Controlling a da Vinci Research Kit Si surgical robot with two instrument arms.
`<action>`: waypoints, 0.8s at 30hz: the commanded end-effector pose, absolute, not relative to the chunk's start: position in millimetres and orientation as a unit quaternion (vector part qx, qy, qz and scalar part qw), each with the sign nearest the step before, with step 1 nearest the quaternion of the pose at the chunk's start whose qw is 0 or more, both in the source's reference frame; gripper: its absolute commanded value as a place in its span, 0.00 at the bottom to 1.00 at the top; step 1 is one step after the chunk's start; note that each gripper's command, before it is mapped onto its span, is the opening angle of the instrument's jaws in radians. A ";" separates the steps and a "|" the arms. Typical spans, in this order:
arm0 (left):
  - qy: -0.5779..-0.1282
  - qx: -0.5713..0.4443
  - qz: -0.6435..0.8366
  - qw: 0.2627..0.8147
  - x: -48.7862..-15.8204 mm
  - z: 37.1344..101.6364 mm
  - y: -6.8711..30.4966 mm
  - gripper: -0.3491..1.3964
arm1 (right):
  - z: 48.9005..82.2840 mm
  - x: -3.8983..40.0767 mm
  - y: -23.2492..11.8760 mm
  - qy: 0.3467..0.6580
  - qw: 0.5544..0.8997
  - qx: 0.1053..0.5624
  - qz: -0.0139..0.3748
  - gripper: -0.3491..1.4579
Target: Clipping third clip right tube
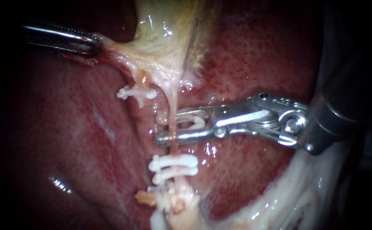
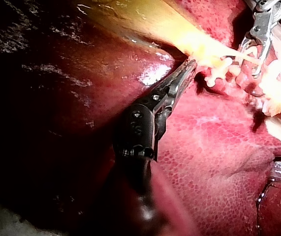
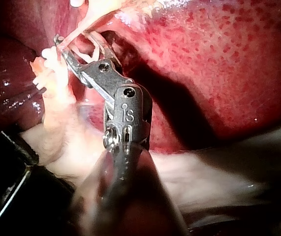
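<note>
My right instrument comes in from the right, its jaws standing wide astride the thin pink right tube. A white clip sits between those jaws, touching both, with the tube across its mouth. Just below on the same tube sit two white clips. Another white clip is on the left tube. My left instrument enters from the upper left, shut on the pale gallbladder and holding it taut. The right wrist view shows the right instrument around the tube.
Red liver surrounds the tubes on all sides. White fatty tissue lies at the lower right under the right shaft. Frayed pale tissue hangs below the two clips. In the left wrist view my left instrument lies well apart from the other instrument.
</note>
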State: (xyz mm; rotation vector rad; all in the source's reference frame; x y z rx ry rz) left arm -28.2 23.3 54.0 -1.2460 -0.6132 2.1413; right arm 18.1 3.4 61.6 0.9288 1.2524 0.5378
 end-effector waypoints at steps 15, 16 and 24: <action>-0.230 -0.467 0.803 0.291 -28.2 54.1 23.4 0.00 | 67.1 17.5 2.6 0.529 0.722 0.389 0.220 0.38; -0.230 -0.467 0.803 0.290 -28.2 54.1 23.4 0.00 | 67.2 17.3 2.7 0.528 0.727 0.381 0.218 0.39; -0.230 -0.467 0.803 0.290 -28.1 54.1 23.3 0.00 | 65.5 13.5 3.4 0.533 0.736 0.362 0.206 0.41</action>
